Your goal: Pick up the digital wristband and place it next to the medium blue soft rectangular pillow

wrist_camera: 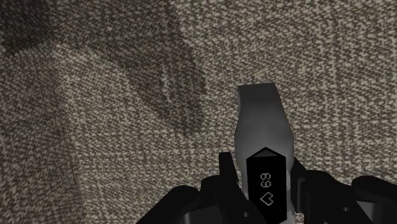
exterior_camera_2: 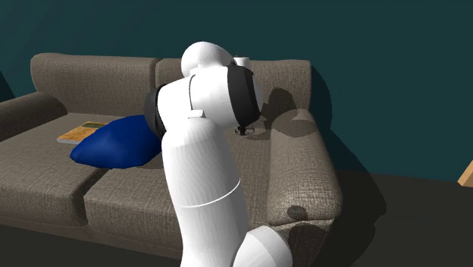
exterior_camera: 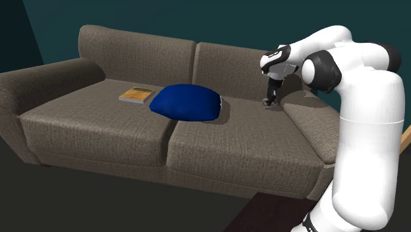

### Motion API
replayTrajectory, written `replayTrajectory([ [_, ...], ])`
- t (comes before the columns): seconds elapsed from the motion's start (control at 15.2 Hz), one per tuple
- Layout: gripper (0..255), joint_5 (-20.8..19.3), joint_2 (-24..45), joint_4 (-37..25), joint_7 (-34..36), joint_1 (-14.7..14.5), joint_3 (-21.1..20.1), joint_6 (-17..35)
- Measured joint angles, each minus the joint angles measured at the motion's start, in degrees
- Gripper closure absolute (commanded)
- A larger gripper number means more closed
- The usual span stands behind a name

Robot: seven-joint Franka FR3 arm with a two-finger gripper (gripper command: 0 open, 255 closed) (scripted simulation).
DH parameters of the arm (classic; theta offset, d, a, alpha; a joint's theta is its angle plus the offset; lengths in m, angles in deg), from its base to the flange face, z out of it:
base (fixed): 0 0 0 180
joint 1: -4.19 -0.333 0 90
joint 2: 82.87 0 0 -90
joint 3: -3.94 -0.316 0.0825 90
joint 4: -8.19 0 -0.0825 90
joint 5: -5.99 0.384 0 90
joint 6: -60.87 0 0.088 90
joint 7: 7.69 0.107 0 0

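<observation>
The gripper [exterior_camera: 269,99], low over the sofa [exterior_camera: 99,125] seat right of centre in the shoulder view, is clamped on the wristband [wrist_camera: 263,130], whose smooth sides might slip free during the carry to the blue pillow [exterior_camera: 187,103].

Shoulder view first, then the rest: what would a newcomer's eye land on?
The deep blue pillow in the middle of the brown sofa, a book beside it. Then the big white arm, its end effector down by the sofa's back, clasping a wristband with a heart icon.
</observation>
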Motion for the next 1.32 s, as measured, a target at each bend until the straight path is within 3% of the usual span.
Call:
replayTrajectory([
  [1.32, 255, -1.52, -1.25, -14.28, 0.91, 1.47, 1.13, -14.92],
])
